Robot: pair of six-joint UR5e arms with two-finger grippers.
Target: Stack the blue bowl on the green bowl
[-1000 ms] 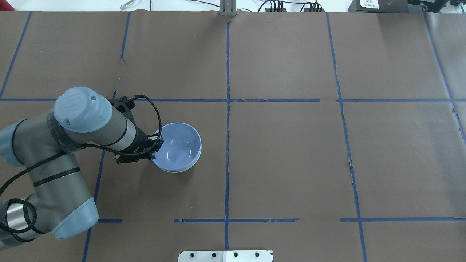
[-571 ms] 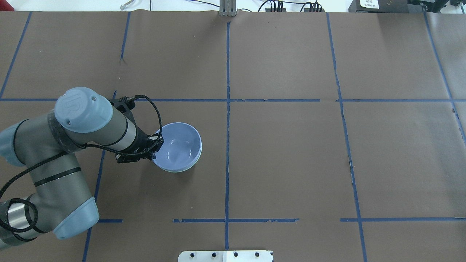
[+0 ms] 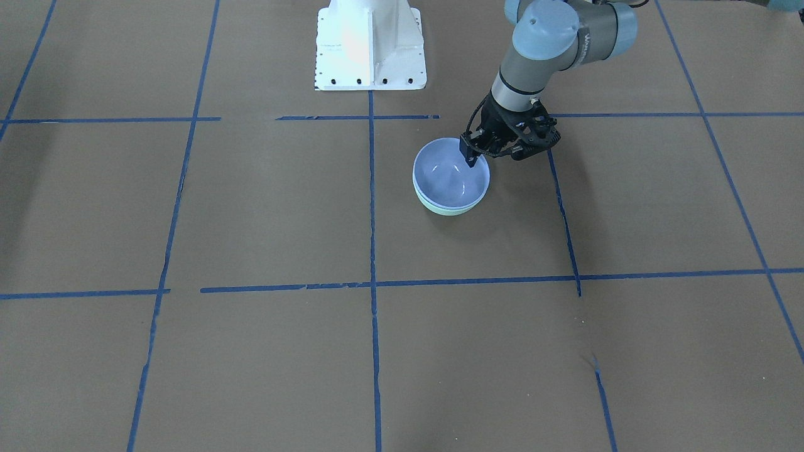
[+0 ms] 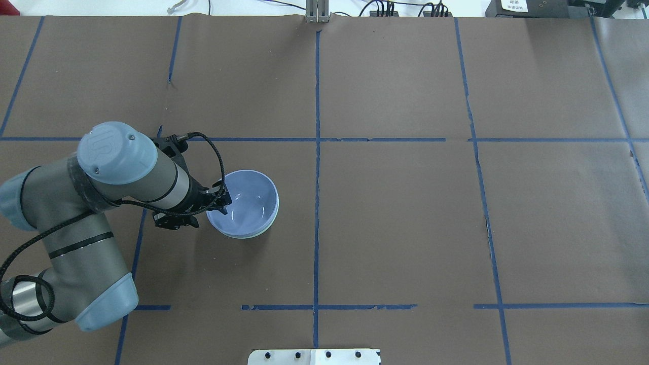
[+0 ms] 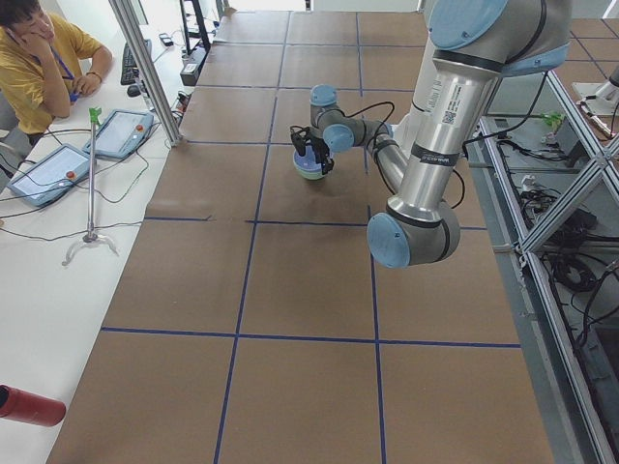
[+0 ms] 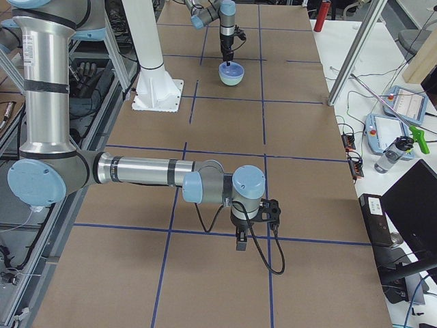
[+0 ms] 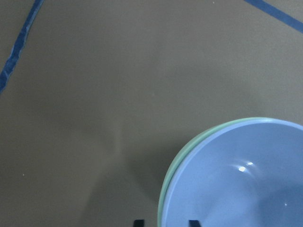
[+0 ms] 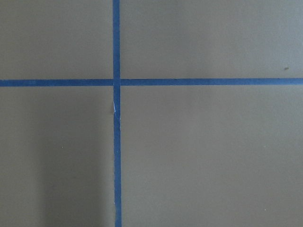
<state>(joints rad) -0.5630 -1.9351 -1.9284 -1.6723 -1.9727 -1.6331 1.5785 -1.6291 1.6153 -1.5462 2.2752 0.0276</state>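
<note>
The blue bowl [image 3: 449,179] sits nested inside the green bowl [image 3: 449,211], of which only a thin rim band shows below it. The stack stands on the brown table, left of centre in the overhead view [image 4: 248,203]. My left gripper [image 3: 474,160] is at the stack's rim on the left in the overhead view, one finger inside the blue bowl. In the left wrist view the fingertips [image 7: 191,222] straddle the rims of the blue bowl [image 7: 246,189] and the green bowl [image 7: 163,196] with gaps, so it is open. My right gripper [image 6: 239,244] hovers over bare table far away; I cannot tell its state.
The brown paper table [image 4: 405,213] carries a grid of blue tape lines. The white robot base [image 3: 369,44] stands at the robot's edge. A metal post [image 4: 317,12] and cables lie at the far edge. An operator [image 5: 39,58] sits by tablets beyond the table.
The left gripper has opened and its fingers now stand apart from the rim. The bowl stack sits a little further left in the overhead view.
</note>
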